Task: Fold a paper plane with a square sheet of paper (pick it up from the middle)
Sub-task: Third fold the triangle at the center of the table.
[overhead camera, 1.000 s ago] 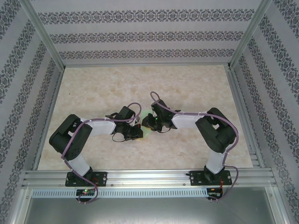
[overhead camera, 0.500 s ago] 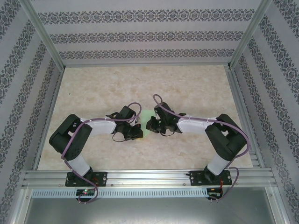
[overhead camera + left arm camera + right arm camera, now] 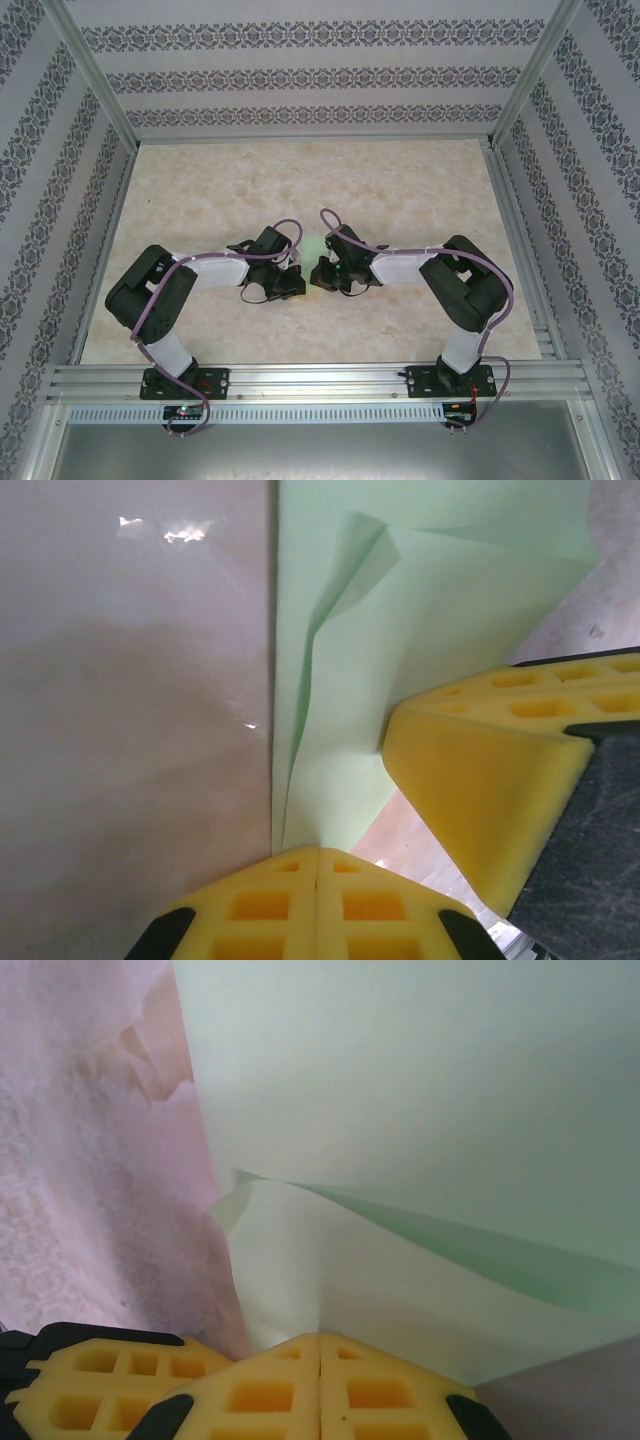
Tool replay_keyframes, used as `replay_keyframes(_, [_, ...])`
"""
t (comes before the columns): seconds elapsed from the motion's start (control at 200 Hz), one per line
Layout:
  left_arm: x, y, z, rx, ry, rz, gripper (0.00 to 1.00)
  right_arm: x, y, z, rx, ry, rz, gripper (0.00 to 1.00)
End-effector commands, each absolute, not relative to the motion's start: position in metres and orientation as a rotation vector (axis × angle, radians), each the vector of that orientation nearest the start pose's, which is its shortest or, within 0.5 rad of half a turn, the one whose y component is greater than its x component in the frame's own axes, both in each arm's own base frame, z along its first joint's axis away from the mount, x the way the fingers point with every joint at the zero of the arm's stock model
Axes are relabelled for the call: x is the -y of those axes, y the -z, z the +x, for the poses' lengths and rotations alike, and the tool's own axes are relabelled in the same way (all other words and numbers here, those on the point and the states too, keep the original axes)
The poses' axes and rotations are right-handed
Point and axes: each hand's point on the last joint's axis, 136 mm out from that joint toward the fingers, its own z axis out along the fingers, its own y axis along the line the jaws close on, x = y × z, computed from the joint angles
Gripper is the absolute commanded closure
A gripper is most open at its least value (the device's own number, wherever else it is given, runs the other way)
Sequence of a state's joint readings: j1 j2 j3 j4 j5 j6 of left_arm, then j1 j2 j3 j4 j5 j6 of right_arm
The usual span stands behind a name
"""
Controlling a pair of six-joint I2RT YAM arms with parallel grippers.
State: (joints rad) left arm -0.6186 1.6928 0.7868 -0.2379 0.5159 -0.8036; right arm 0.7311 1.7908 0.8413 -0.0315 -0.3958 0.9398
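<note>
While our left hand (image 3: 317,854) and right hand (image 3: 320,1340) each clamp the square sheet of paper (image 3: 450,610) | risk: we may pull apart, tearing it.

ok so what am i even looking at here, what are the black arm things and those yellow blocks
These are two robot arms bolted at the near edge of a table. The wide picture comes from a fixed camera above and behind them, so their bases sit at the bottom. Each arm ends in a two-finger clamp: the left end effector and the right end effector, which meet near the middle of the table. The two close-ups come from small cameras on the wrists, looking along the fingers. The yellow blocks are the foam finger pads. Between the arms lies a pale green sheet of paper, partly folded. In both wrist views the pads are pressed together on the paper. In the right wrist view one flap curves up over the layer beneath.
</note>
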Motion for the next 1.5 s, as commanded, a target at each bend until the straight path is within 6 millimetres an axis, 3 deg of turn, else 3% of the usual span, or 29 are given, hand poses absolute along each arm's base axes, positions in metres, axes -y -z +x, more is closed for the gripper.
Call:
replay_keyframes(0.0, [0.245,0.005,0.216,-3.088,0.816,-0.18,0.97,-0.317,-0.006,0.253,-2.867,-1.003,0.098,0.93])
replay_keyframes(0.08, [0.251,-0.008,0.222,-3.048,0.855,-0.14,0.96,-0.311,-0.001,0.252,-2.887,-0.966,0.105,0.94])
replay_keyframes(0.25, [0.261,-0.055,0.241,-2.878,0.944,-0.06,0.94,-0.301,0.006,0.248,-2.926,-0.885,0.116,0.94])
replay_keyframes(0.375, [0.265,-0.068,0.247,-2.828,0.97,-0.038,0.93,-0.3,0.009,0.248,-2.936,-0.871,0.123,0.94])
replay_keyframes(0.739, [0.287,-0.049,0.232,-2.887,1.113,-0.007,0.96,-0.305,0.008,0.25,-2.934,-0.899,0.122,0.95])
replay_keyframes(0.934, [0.278,-0.027,0.223,-2.969,1.027,-0.028,0.96,-0.307,0.007,0.251,-2.93,-0.912,0.112,0.95])
replay_keyframes(1.199, [0.264,-0.012,0.217,-3.012,0.924,-0.048,0.97,-0.311,0.004,0.252,-2.927,-0.92,0.09,0.95])
replay_keyframes(1.334, [0.265,-0.015,0.218,-3.002,0.935,-0.038,0.97,-0.309,0.006,0.251,-2.937,-0.912,0.088,0.95])
replay_keyframes(1.494, [0.27,-0.036,0.227,-2.926,0.975,-0.007,0.96,-0.307,0.007,0.248,-2.946,-0.906,0.083,0.95])
